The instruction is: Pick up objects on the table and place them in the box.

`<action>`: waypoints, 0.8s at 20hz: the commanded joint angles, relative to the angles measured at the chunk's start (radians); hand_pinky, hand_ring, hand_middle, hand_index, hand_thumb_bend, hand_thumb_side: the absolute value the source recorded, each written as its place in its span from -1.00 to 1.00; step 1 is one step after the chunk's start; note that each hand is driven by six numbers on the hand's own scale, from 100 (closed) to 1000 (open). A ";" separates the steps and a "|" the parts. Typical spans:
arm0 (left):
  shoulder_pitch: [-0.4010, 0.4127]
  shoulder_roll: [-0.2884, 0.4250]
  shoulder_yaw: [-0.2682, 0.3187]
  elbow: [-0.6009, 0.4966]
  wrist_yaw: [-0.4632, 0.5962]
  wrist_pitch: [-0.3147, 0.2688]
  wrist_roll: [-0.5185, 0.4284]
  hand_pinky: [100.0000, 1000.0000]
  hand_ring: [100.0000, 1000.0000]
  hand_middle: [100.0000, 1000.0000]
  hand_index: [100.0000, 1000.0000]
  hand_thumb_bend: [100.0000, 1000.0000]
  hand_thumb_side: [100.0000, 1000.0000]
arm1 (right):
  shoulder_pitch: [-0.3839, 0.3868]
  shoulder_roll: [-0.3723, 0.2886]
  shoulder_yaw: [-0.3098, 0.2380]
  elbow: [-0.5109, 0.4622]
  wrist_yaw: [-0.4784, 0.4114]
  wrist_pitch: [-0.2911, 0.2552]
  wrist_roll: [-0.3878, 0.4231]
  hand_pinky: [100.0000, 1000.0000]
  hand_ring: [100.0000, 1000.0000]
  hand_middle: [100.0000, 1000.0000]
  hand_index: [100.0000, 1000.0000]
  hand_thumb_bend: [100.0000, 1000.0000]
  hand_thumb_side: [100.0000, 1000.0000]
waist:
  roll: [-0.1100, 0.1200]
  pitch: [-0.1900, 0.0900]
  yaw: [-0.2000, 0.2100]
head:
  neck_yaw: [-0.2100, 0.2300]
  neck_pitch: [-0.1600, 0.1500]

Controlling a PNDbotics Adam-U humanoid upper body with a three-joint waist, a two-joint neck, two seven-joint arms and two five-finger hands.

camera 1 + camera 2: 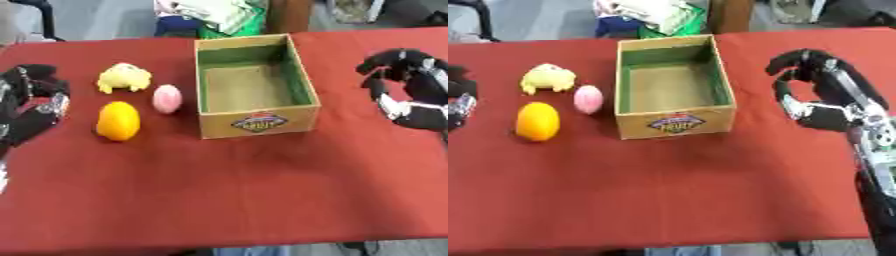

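An open cardboard box (302, 80) with a green lining stands at the middle of the red table, with nothing visible inside. Left of it lie a pale yellow lumpy toy (124, 77), a pink egg-shaped thing (167, 98) and an orange fruit (118, 121). My left hand (35, 97) is at the table's left edge, beside the fruit, fingers curled and holding nothing. My right hand (820, 95) hovers to the right of the box, fingers and thumb curled into a ring with nothing in it.
The red tablecloth (227, 190) stretches bare across the near half of the table. Beyond the far edge sit a pile of cloth and a green bag (223, 17).
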 commanded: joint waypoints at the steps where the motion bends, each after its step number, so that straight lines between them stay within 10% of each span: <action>1: -0.027 0.086 0.004 -0.032 -0.072 -0.007 -0.059 0.51 0.33 0.30 0.55 -0.46 -0.69 | -0.011 -0.019 -0.003 -0.015 -0.005 0.000 0.003 0.06 0.43 0.11 0.47 -1.00 -0.82 | 0.001 -0.015 -0.003 | 0.001 0.005; 16: -0.240 0.244 -0.120 0.110 -0.438 -0.046 -0.331 0.48 0.42 0.42 0.63 -0.15 -0.59 | -0.007 -0.019 0.007 -0.010 -0.008 0.000 0.014 0.06 0.43 0.10 0.47 -1.00 -0.81 | 0.005 -0.025 -0.011 | 0.005 0.005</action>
